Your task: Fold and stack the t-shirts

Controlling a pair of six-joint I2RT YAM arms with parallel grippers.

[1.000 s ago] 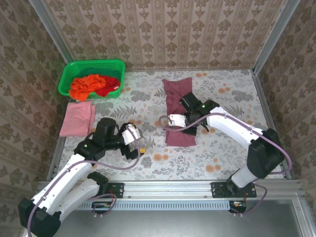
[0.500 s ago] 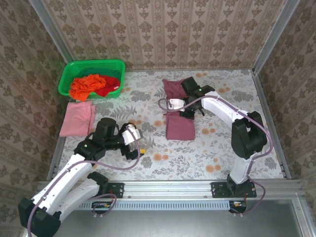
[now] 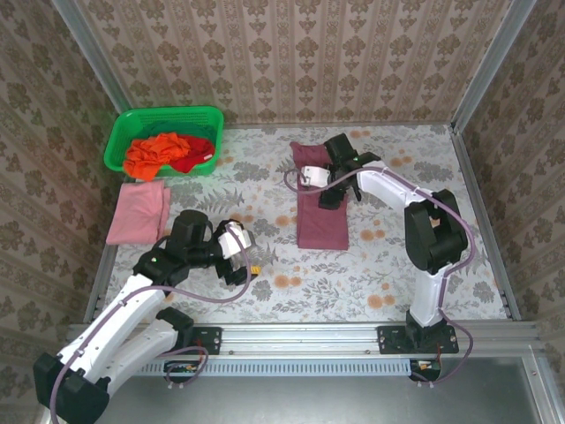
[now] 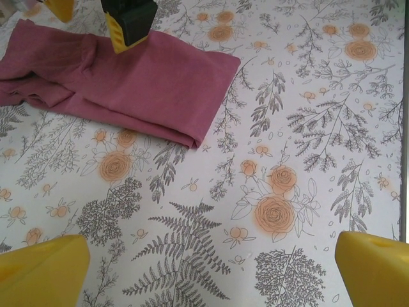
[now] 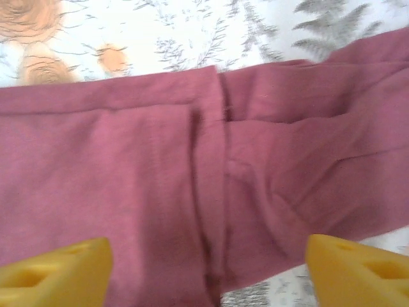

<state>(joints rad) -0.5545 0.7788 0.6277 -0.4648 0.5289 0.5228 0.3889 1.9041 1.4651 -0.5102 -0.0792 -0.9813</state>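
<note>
Flowered cloth covers the table (image 3: 397,265), and patterned wallpaper (image 3: 291,53) closes it in on three sides. A maroon t-shirt (image 3: 321,228) lies as a long folded strip just right of centre in the overhead view, its far end reaching toward the back wall. A pink t-shirt (image 3: 139,210) lies folded at the left edge. Above it, in the upper left, a green basket (image 3: 168,112) holds an orange t-shirt (image 3: 154,152) and a red t-shirt (image 3: 196,159), both crumpled.

The right gripper (image 3: 328,196) hangs low over the far part of the maroon strip. Its yellow fingertips (image 5: 54,272) are spread wide with nothing between them, only cloth beneath. The left gripper (image 4: 208,272) hovers over bare table at lower left of centre, fully spread and holding nothing, with the maroon t-shirt (image 4: 147,83) in the upper left of its view.

One risk is that the cloth below the right fingers looks rumpled, with loose overlapping layers, so the fold may slump or spring open. A fingertip that catches a layer while lifting could drag the strip askew. The strip also seems too long to stack neatly on the pink one.

No brand, label or writing can be read.
</note>
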